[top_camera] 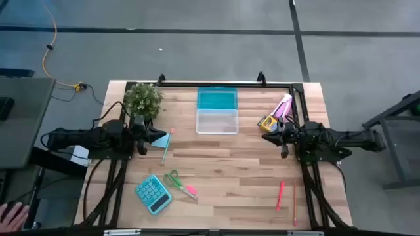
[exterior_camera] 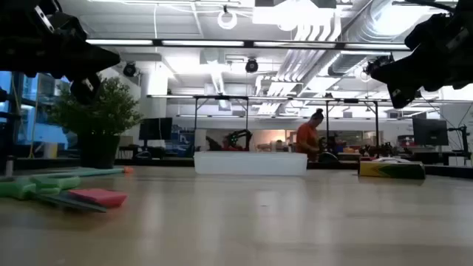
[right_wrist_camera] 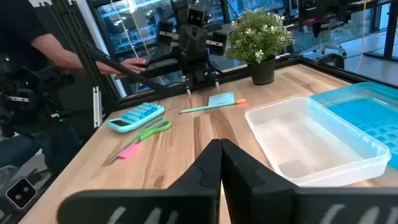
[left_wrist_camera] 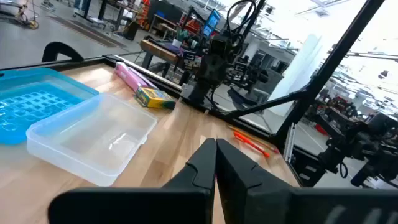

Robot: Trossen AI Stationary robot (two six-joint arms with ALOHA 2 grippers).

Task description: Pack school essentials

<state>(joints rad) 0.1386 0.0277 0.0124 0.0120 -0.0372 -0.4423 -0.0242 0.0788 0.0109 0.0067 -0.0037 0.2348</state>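
No writing on the yellow crayon box (top_camera: 266, 122) is readable. Left gripper (top_camera: 142, 139) and right gripper (top_camera: 269, 136), fingers together, hover near opposite table edges, flanking the clear container (top_camera: 216, 121) and bare wood.

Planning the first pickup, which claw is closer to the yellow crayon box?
Right. The right claw sits just beside the yellow crayon box, while the left claw is across the table by the potted plant.

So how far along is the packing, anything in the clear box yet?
Nothing is packed: the clear box lies open and empty. The left gripper and right gripper are shut, holding nothing. Scissors, eraser, crayon box, pink-red pen, teal pen and note pad remain on the table.
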